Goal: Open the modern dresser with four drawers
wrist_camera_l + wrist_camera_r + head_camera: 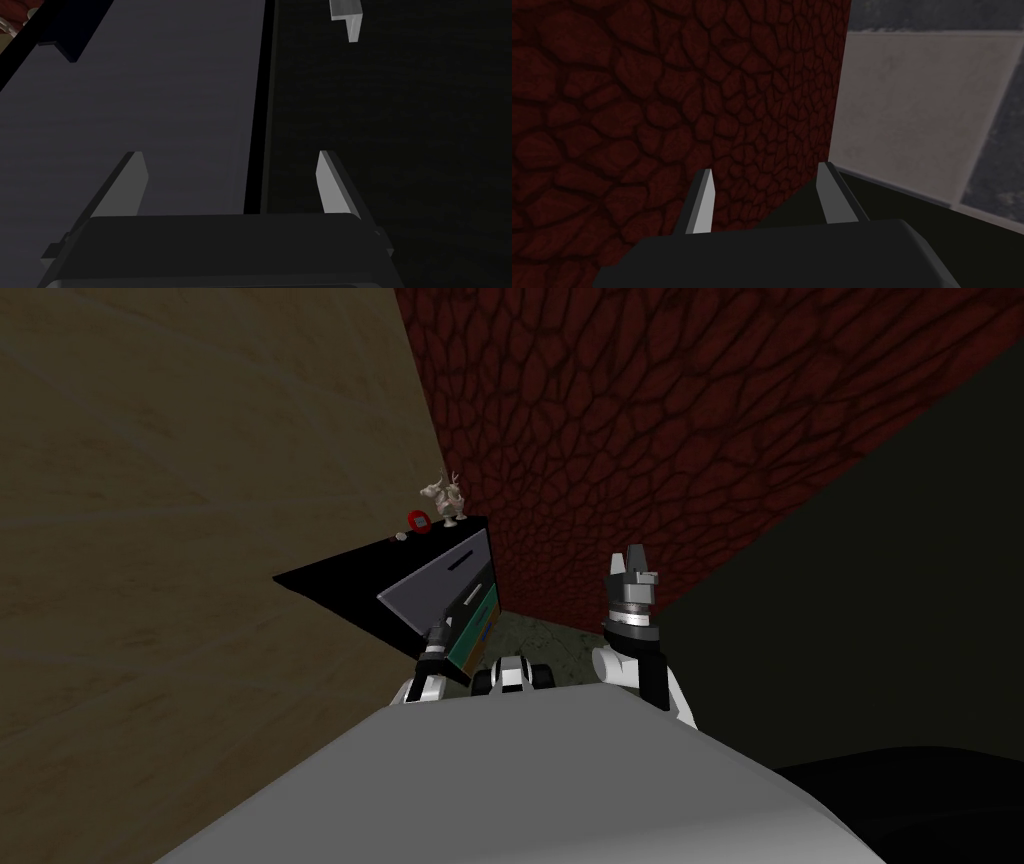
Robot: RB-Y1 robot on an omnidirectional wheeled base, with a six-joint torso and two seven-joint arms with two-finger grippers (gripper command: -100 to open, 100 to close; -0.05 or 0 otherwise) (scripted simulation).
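At dresser (432, 580) front, left arm (431, 666) extended, jaws open, straddling black gap (257, 105) beside grey drawer front (150, 105). Right of dresser, right arm (632, 613) raised, jaws open.

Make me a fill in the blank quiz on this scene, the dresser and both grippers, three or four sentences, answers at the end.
1. The left gripper faces the dresser with its fingers ____.
2. The stone-patterned wall is dark ____.
3. The figurine stands on the dresser's ____.
4. The right gripper is open and holds ____.

Missing words: open; red; top; nothing.
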